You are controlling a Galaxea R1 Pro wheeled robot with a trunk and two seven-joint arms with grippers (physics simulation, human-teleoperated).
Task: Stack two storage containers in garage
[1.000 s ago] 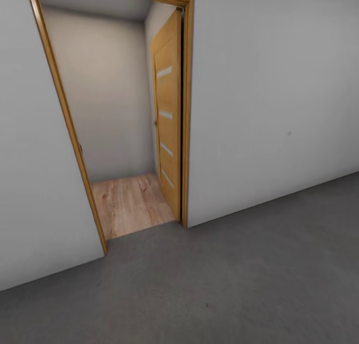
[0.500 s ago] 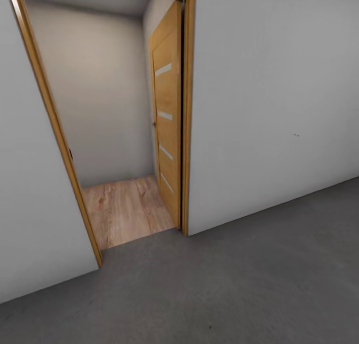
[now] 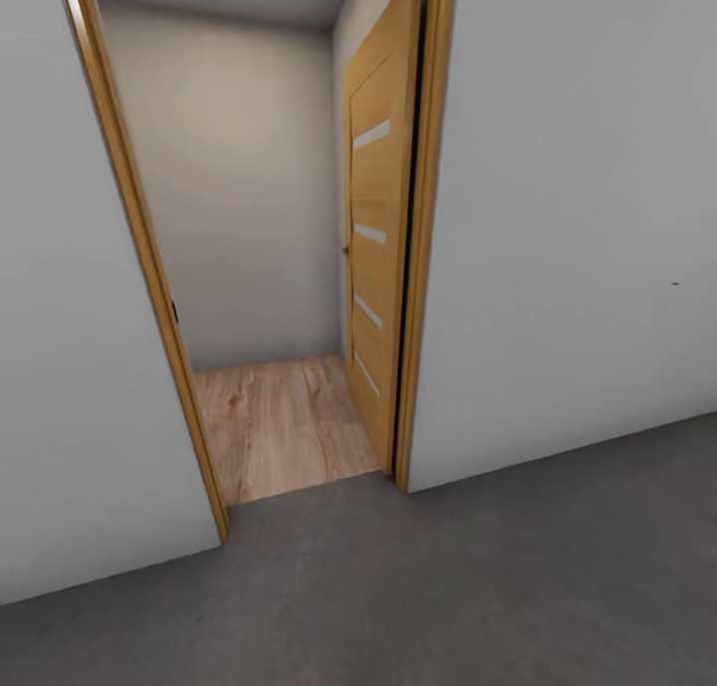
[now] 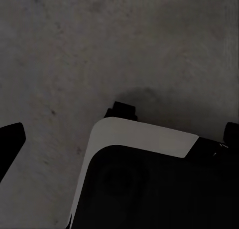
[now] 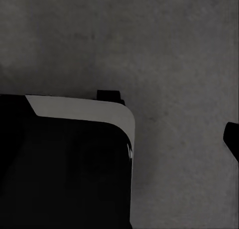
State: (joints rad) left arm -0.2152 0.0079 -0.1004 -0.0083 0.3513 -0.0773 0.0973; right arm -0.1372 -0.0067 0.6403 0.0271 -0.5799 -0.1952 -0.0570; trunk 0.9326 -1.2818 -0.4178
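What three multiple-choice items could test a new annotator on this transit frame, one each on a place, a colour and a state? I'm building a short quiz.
1. Where does the wooden door stand?
A. At the opening's right side
B. At the opening's left side
C. Flat on the floor

2. What colour is the floor on the near side of the doorway?
A. Light wood
B. Dark grey
C. Red

3. What state is the door in?
A. Shut
B. Open
C. Off its hinges

Answers: 1 A, it lines the right jamb; 2 B, grey concrete lies before the plank floor; 3 B, the far room's wall shows through.
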